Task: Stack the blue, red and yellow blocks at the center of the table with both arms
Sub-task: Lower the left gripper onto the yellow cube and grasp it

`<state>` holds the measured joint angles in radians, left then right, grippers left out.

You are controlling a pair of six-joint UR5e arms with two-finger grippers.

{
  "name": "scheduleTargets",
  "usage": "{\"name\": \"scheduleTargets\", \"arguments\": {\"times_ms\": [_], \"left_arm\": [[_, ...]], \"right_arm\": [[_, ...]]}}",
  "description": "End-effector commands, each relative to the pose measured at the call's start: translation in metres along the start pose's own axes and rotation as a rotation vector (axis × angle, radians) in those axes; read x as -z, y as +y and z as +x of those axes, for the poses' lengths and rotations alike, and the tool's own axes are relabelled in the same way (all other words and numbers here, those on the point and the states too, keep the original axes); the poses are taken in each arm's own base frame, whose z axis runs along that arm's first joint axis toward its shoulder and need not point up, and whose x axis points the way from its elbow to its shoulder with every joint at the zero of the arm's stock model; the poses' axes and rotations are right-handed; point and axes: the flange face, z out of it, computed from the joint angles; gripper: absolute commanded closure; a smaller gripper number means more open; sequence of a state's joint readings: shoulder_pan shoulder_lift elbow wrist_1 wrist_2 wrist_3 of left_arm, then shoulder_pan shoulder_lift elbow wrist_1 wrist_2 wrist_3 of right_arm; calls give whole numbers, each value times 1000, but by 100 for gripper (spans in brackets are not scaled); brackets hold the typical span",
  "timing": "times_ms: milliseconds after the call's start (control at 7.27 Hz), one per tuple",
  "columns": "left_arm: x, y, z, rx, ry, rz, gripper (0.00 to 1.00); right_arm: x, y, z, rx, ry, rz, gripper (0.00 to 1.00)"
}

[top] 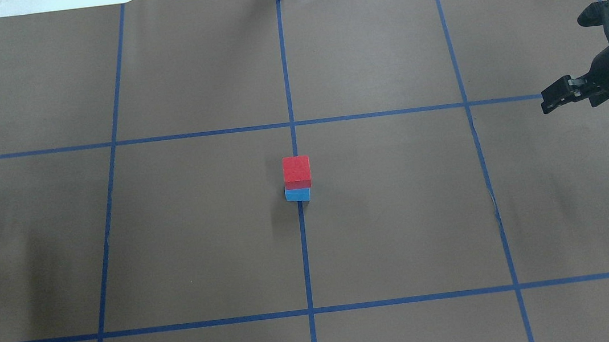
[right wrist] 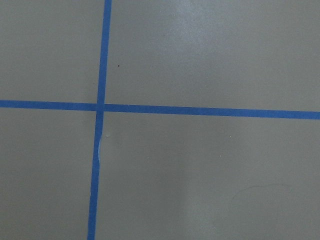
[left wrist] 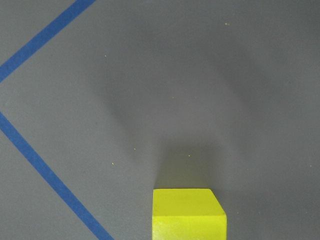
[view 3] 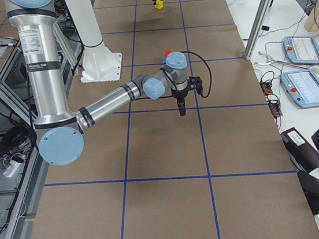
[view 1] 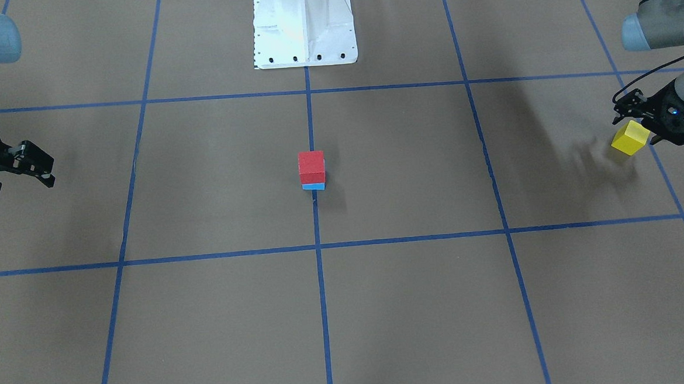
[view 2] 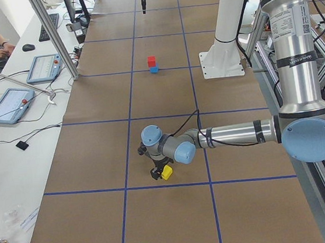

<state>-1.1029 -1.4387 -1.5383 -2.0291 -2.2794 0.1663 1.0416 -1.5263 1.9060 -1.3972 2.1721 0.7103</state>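
Item: small yellow cube-shaped block (view 1: 629,139), located far out at the robot's left end of the brown paper-covered surface (view 1: 201,182) with its blue tape grid, well apart from the centre. It was not yet gripped by the left jaws, parted close to it. Judging by the shadow cast beside it in the left wrist view, it rested on the surface. Item: small red cube-shaped block (view 1: 311,166), seated on a small blue block (view 1: 313,186) on the centre line, edges roughly flush. Item: right jaws, parted and empty, poised above bare surface at the opposite end. Step in hand, as judged: approach of the left jaws to the yellow block to grip it. Handling notes: the carry would want height above the red top face throughout. The yellow block, which sat cornerwise to the grid, would want turning square to the red one. The descent would best be vertical and slow. Release would be safest only once the faces met flat, as a sideways nudge could topple the stack. The right arm was best kept wide.
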Motion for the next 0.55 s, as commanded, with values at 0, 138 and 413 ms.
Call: {"name": "scheduleTargets", "arguments": {"times_ms": [0,138,413], "left_arm": [[-10,1,-3,-11,-3,-1,0],[-10,-1,-3,-4,-4,9,1],[-14,-5,3,0,1,10,36]], "right_arm": [[-1,0,1,-1,1,-2,0],[-1,0,1,-1,1,-2,0],[-2,0,1,-2,2,-3,0]]}}
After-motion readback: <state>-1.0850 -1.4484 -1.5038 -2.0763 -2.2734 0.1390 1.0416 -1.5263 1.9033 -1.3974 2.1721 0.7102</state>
